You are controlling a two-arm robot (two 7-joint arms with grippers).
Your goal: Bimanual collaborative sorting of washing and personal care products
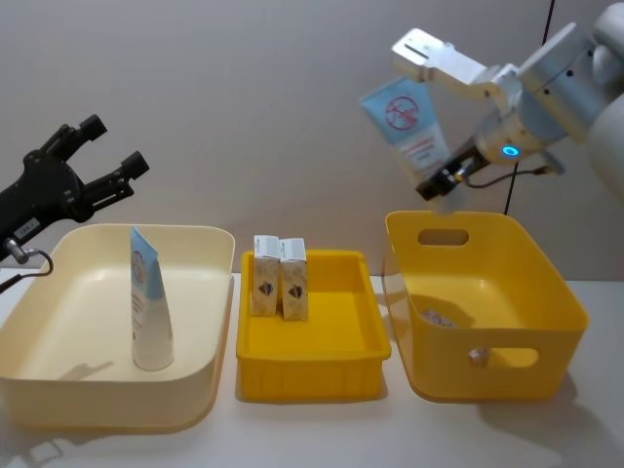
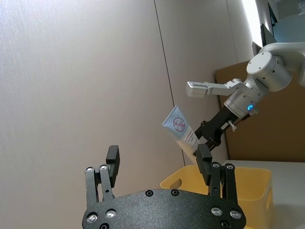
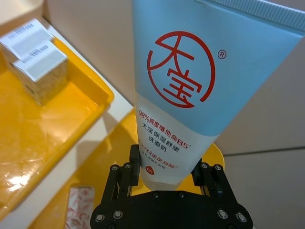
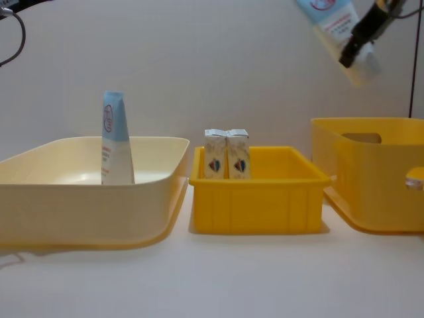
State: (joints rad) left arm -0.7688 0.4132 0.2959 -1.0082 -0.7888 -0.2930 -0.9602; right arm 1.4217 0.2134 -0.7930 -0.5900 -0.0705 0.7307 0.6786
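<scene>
Above the far rim of the deep yellow bin (image 1: 546, 292) on the right, the right gripper (image 1: 441, 181) is holding a light-blue-and-white squeeze tube (image 1: 405, 125) in the air, its fingers closing on the tube's white lower end while the flat crimped end is pointing up and leaning to the left. Seen from the chest, the upper part of this tube (image 4: 328, 16) is running off the top edge of the picture, and the cap end is blurring against the wall. Inside the deep bin, a small flat packet (image 1: 436, 318) is lying on the floor, too small to read.

Over the far left corner of the cream bin (image 1: 58, 390), the left gripper (image 1: 107, 148) is hovering with its fingers spread apart and nothing between them; its arm is partly running out of the head view.

A second squeeze tube (image 1: 149, 302) is standing upright in the cream bin, toward its middle, well apart from both grippers. Two small white cartons (image 1: 280, 276) are standing side by side, touching, at the far left of the shallow yellow tray (image 1: 322, 375) in the middle.
</scene>
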